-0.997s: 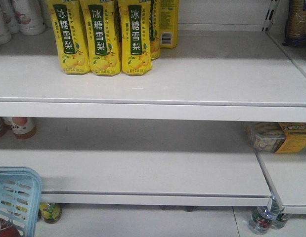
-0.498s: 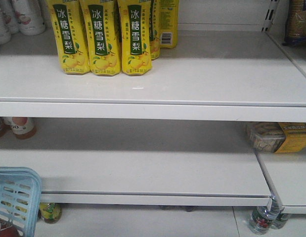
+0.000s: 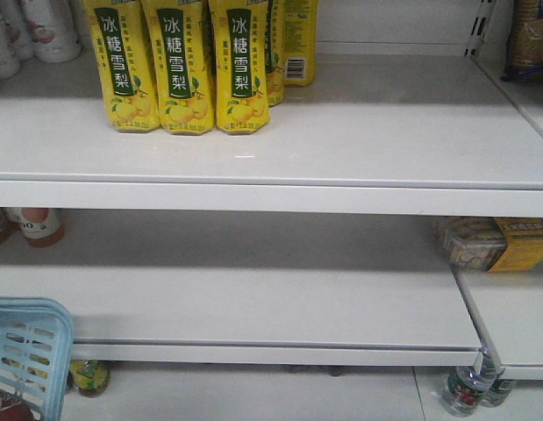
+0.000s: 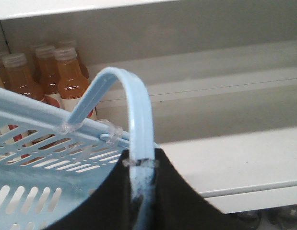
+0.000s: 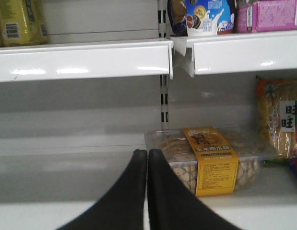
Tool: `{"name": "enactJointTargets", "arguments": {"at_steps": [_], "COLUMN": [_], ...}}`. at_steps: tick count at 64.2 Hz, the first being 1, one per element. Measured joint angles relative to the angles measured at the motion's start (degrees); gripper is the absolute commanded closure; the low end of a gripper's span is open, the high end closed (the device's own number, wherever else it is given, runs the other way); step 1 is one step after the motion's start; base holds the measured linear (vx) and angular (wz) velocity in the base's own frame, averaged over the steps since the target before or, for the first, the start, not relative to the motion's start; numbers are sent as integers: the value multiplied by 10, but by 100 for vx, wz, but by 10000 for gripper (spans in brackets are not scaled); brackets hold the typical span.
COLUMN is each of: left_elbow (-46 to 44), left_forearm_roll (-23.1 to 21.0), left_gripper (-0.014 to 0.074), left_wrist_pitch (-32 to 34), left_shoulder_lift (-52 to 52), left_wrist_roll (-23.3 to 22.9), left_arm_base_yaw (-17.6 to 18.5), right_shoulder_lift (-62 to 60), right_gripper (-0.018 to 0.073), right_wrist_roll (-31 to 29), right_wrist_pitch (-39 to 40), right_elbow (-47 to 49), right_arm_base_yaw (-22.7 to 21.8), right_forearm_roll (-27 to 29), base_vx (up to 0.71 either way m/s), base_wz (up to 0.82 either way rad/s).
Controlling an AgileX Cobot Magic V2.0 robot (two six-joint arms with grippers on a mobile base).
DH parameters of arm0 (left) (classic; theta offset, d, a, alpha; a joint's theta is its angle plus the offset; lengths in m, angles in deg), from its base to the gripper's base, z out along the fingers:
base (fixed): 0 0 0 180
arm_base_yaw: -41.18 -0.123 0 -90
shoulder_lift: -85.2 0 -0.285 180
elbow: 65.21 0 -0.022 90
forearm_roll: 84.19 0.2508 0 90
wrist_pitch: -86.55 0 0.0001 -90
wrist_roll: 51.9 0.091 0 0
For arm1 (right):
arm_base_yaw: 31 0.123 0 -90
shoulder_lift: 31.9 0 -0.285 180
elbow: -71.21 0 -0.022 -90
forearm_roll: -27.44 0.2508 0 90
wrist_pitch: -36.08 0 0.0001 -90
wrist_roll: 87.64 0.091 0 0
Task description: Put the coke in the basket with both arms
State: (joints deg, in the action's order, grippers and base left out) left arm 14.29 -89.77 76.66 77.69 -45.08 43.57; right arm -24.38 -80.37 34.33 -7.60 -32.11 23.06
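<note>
Slotted plastic basket (image 4: 52, 158), looped handle (image 4: 134, 110)

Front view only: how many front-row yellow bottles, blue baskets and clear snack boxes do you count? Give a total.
Front-row yellow bottles: 3
blue basket: 1
clear snack box: 1
Total: 5

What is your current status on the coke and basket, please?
Left gripper shut on basket handle. Right gripper shut, empty. Coke in basket.
</note>
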Motion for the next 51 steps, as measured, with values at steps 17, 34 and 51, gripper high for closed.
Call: {"name": "enactJointTargets", "arguments": {"at_steps": [17, 34, 51], "left_elbow": [0, 0, 0], "left_forearm_roll": [0, 0, 0], "left_gripper": [603, 603, 602], "left_wrist_pitch": [0, 0, 0], "left_shoulder_lift": [0, 0, 0], "left_wrist_roll": [0, 0, 0], "left_arm_base_yaw": [0, 0, 0], "right_shoulder_lift": [-4, -4, -4], "right_gripper": [568, 568, 568], "right_wrist_roll": [-63, -99, -100], "right_wrist_pitch": [-17, -22, -34], "right_elbow": [0, 0, 0], "right_arm_base_yaw": [0, 0, 18], "right_forearm_roll": [12, 33, 44], "base_vx": [0, 0, 0], "base_wz": [0, 0, 0]}}
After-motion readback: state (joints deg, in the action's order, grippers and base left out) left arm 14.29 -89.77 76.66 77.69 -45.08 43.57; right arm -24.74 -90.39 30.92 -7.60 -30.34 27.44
